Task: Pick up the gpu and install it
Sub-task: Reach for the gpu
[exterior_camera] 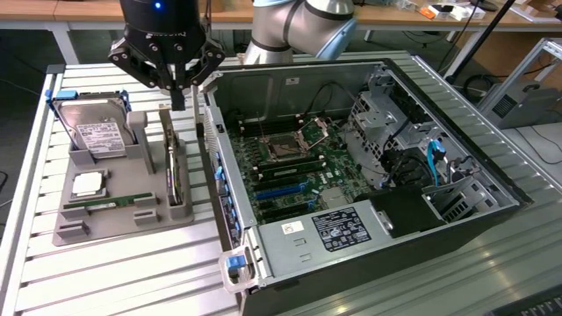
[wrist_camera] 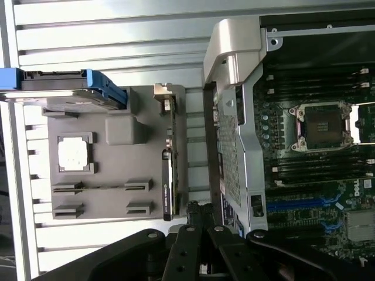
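A gray holder tray (exterior_camera: 131,227) lies on the slatted metal bench (exterior_camera: 105,276), just beside the open computer case (exterior_camera: 457,217). In the tray, a hard drive (exterior_camera: 99,135) in a blue caddy leans in its cradle at the far end. A square processor chip (exterior_camera: 88,184) lies flat in a recess below it, and a narrow green memory stick (exterior_camera: 110,203) sits in a slot nearer the front.

The gpu (exterior_camera: 174,164) stands on its long edge in the tray's tall slot, along the side closest to the case. From the wrist view the gpu (wrist_camera: 169,164) appears edge-on, a thin dark strip between the tray's gray surface and the case wall.

The case lies on its side with its panel off. Inside are a green motherboard (exterior_camera: 299,178) with an empty processor socket (exterior_camera: 285,146), black memory slots and blue expansion slots. A power supply (exterior_camera: 338,230) with a labelled face sits at the near end, and a metal drive cage (exterior_camera: 386,118) with bundled cables is on the exterior view's right.

The gripper (exterior_camera: 179,104) hangs high above the gap between the gpu and the case wall. Its fingers (wrist_camera: 193,234) are pressed together with nothing between them. The tips are well above the card's upper edge.
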Tool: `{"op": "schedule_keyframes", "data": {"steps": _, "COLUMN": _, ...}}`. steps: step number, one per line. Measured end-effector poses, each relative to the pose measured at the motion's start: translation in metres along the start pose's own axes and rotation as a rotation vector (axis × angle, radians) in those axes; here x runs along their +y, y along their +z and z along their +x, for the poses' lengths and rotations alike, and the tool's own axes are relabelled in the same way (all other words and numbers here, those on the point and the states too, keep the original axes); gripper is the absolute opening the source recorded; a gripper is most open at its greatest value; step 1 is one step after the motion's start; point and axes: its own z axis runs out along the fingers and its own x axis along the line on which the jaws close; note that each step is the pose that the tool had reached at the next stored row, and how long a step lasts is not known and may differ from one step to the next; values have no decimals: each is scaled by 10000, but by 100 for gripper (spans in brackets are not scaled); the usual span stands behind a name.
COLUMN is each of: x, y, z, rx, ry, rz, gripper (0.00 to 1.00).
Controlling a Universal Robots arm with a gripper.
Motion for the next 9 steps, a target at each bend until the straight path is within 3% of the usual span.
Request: {"op": "schedule_keyframes", "data": {"steps": 9, "x": -8, "y": -3, "z": 110, "rx": 0, "ry": 0, "rz": 0, "gripper": 11}}
